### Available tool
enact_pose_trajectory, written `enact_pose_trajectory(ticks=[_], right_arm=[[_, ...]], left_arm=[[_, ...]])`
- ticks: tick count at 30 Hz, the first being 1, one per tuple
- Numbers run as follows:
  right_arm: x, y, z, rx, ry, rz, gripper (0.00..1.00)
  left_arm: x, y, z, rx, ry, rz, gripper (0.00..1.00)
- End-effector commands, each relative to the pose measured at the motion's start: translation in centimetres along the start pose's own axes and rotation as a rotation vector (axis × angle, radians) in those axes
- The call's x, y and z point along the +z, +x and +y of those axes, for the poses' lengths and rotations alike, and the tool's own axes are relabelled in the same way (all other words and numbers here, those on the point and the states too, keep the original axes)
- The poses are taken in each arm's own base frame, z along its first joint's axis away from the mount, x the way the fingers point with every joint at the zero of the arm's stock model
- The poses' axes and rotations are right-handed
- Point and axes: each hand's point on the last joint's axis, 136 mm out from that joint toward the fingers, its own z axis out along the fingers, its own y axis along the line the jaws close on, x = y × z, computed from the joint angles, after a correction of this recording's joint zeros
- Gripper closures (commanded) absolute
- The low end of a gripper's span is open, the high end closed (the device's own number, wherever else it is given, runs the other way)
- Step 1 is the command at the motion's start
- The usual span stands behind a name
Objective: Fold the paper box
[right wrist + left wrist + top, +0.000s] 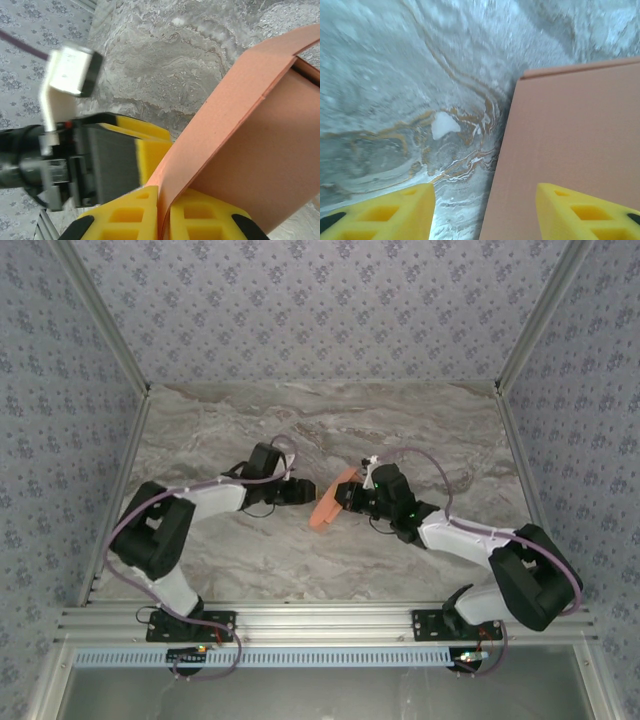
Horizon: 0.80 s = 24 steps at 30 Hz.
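The paper box (328, 502) was near the middle of the marbled table (420, 430), held up between the two arms rather than lying flat. From above it read as a tilted piece of salmon-orange card, its lower end toward the near edge and its upper end against the right gripper (347, 497). Whether the lower end touched the stone could not be told.

The right gripper came in from the right, and its wrist view made the grip plain. Its two yellow fingers (125, 215) were pressed together on one thin panel of the card. The panel rose from between them and bent at a crease into a second, broader panel to the right (its inner face lay in shadow, so any further walls behind it could not be made out).

The left gripper (303, 492) reached in from the left, its tip just beside the box's left face. In its wrist view the yellow fingers (390, 215) stood spread, with veined stone showing in the gap. A flat panel of card stood on the right side, its left edge falling between the two fingers and the right finger in front of it. Whether that finger touched the card could not be told, and nothing was pinched there. In the right wrist view, the left gripper's black body and a yellow pad sat just left of the held panel.
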Motion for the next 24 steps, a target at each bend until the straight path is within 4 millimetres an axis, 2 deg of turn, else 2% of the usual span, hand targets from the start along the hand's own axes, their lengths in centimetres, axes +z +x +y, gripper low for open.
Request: enact_pose_trajectory(ticks=[1, 3, 6, 8, 11, 14, 17, 24], right_arm=[[0.6, 1.1, -2.6, -0.033, 0.12, 0.04, 0.88], [0.8, 1.1, -2.6, -0.034, 0.123, 0.042, 0.88], [1.0, 1.1, -2.7, -0.034, 0.13, 0.049, 0.88], [1.1, 1.1, -2.6, -0.038, 0.13, 0.052, 0.88], [1.1, 1.1, -2.6, -0.043, 0.137, 0.054, 0.88], [1.1, 1.1, -2.7, -0.045, 0.141, 0.053, 0.88], [1.2, 1.3, -2.8, -0.046, 0.146, 0.056, 0.88], [1.2, 1.2, -2.8, -0.046, 0.145, 0.054, 0.88]], left_arm=[[-2.3, 0.0, 1.7, 0.039, -0.126, -0.071, 0.41], [-3.5, 0.0, 1.6, 0.048, -0.121, -0.124, 0.39], [-5.6, 0.3, 0.3, 0.086, -0.06, -0.219, 0.33], [-7.0, 0.9, -1.4, 0.155, -0.011, -0.284, 0.26], [-8.0, 2.4, -3.9, 0.296, 0.021, -0.318, 0.19], [-8.0, 3.7, -5.1, 0.408, 0.01, -0.326, 0.12], [-7.5, 4.2, -6.2, 0.492, 0.005, -0.321, 0.1], [-4.7, 4.8, -7.9, 0.662, -0.073, -0.277, 0.09]])
